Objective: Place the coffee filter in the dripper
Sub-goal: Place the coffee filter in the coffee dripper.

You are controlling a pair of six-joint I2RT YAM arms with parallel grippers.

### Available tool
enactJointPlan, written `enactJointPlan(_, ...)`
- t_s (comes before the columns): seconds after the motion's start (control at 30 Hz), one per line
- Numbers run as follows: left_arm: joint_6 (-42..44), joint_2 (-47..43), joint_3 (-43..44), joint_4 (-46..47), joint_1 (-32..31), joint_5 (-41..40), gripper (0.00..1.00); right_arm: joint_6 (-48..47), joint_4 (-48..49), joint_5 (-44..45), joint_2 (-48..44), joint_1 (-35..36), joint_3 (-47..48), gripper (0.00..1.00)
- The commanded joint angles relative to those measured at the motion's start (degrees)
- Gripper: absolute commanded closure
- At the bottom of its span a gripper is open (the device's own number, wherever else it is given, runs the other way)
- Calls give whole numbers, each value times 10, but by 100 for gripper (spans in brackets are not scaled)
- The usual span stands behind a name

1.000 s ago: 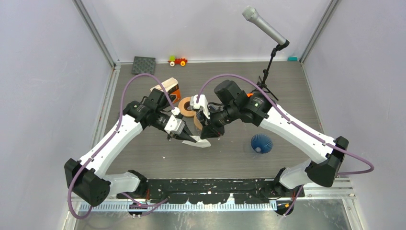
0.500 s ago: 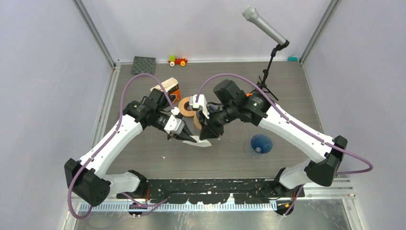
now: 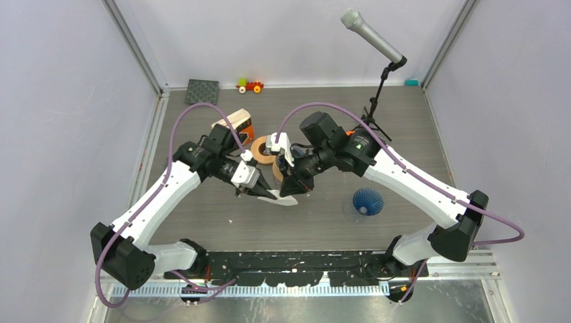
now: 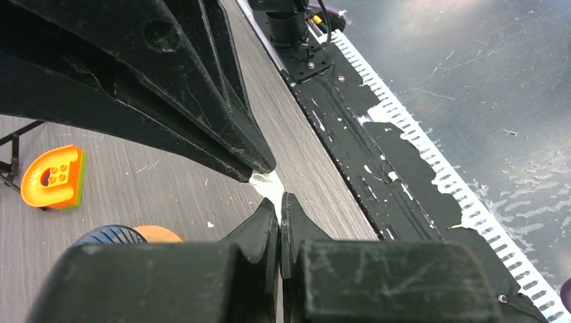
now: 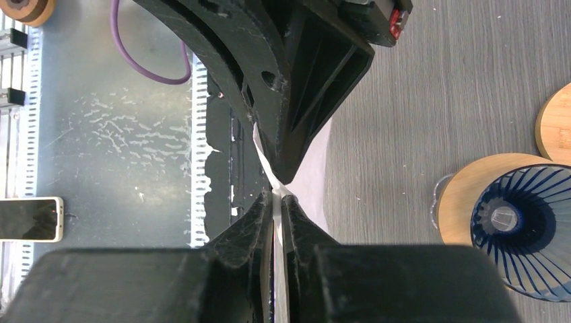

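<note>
The white paper coffee filter hangs well above the table centre, pinched from both sides. My left gripper is shut on its left edge and my right gripper is shut on its right edge, tips nearly touching. In the left wrist view the filter shows between my left gripper and the right one's fingers. In the right wrist view the filter runs into my right gripper. The blue ribbed dripper stands open to the right, apart from both grippers; another one shows in the right wrist view.
A microphone on a stand rises at the back right. Tape rolls and a wooden block lie behind the grippers. A toy car and a black mat sit at the back wall. An orange toy piece lies on the table.
The right arm has edged slightly to the left. Both grippers still hold the filter in the same place.
</note>
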Motion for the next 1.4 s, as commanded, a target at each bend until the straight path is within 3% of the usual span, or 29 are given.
enactJointPlan(0.0,-10,-8,1,24,4,12,100,9,29,-14,2,4,13,85)
enactJointPlan(0.43,-27,-9,0,38,4,-7,100,9,32,15,-17,4,1,99)
enactJointPlan(0.77,-72,-9,1,69,8,-13,100,6,34,26,-30,3,-10,99)
enactJointPlan(1.13,-180,-8,-5,136,15,-15,100,2,36,45,-51,-4,-25,75)
enactJointPlan(1.37,-224,-8,-6,172,23,2,100,-2,49,66,-59,-6,-45,71)
